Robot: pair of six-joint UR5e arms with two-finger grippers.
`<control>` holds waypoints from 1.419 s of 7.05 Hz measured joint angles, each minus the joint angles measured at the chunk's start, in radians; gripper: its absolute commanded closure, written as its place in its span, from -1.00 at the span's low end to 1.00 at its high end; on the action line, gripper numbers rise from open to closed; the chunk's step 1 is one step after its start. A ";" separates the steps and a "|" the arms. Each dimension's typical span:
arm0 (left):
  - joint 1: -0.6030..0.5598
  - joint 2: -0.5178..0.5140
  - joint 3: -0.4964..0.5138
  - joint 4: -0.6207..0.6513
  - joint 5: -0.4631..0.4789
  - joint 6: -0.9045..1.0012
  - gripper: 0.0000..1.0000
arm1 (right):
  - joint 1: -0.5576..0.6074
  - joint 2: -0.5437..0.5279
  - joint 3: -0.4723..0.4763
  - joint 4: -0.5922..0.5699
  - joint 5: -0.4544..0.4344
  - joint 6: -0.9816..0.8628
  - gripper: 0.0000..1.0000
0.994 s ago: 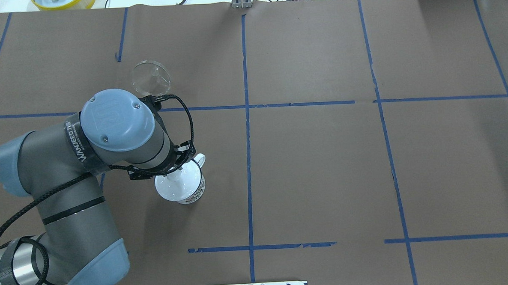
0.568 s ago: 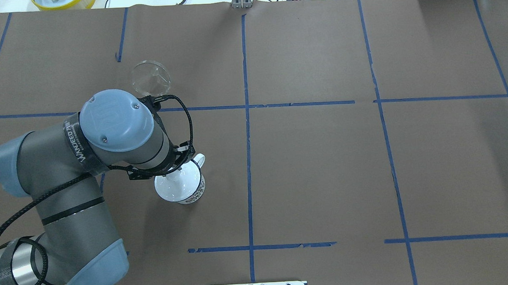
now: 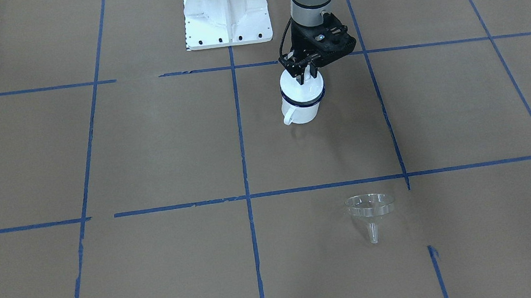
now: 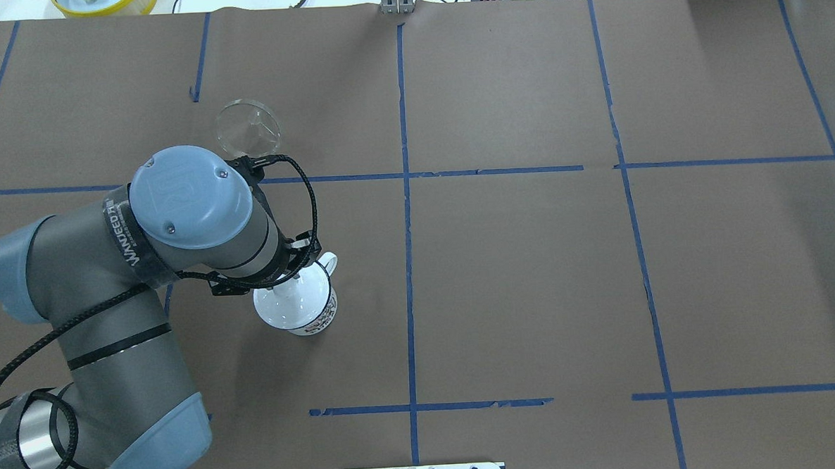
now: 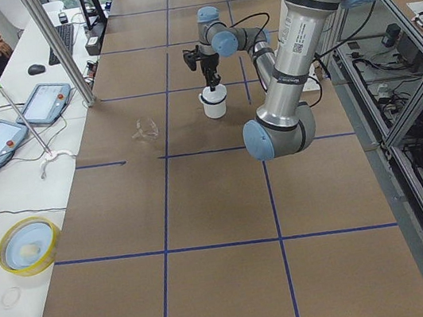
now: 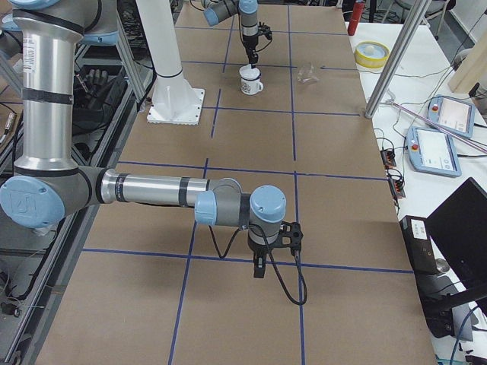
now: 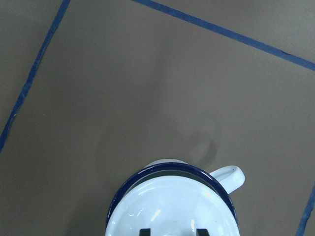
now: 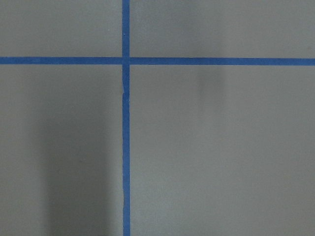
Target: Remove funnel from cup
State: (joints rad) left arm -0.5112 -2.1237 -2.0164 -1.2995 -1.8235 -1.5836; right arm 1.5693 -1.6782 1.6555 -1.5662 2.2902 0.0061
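Toward the left end of the bench (image 3: pixel 147 146), my left gripper (image 3: pixel 304 75), holding the white lid over the cup (image 3: pixel 301 106), could clip its rim and tip it.

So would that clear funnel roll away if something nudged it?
Probably in a curve: the funnel lies tipped on the table, resting on round rim and thin spout. It looks like thin clear plastic, so likely light and fairly stiff. Its smooth taper may slip when pinched.

light even, bright | shadows soft — faint | wrist views slightly blurry
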 measured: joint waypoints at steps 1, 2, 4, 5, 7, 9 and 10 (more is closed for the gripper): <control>-0.001 -0.001 0.000 0.000 0.000 0.000 -1.00 | 0.000 0.000 0.000 0.000 0.000 0.000 -1.00; -0.002 -0.001 -0.001 0.000 0.000 -0.001 -1.00 | 0.000 0.000 0.000 0.000 0.000 0.000 -1.00; -0.003 0.002 -0.001 0.000 0.000 -0.001 -1.00 | 0.000 0.000 0.001 0.000 0.000 0.000 -1.00; -0.003 0.003 0.000 -0.001 -0.001 -0.001 -1.00 | 0.000 0.000 0.001 0.000 0.000 0.000 -1.00; -0.001 0.005 0.013 -0.028 -0.006 -0.002 -1.00 | 0.000 0.000 0.001 0.000 0.000 0.000 -1.00; 0.001 0.004 0.023 -0.045 -0.012 -0.004 -1.00 | 0.000 0.000 0.001 0.000 0.000 0.000 -1.00; 0.001 0.004 0.020 -0.047 -0.014 -0.003 -1.00 | 0.000 0.000 0.001 0.000 0.000 0.000 -1.00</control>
State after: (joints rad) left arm -0.5099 -2.1198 -1.9966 -1.3469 -1.8380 -1.5871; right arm 1.5693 -1.6782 1.6564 -1.5662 2.2902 0.0061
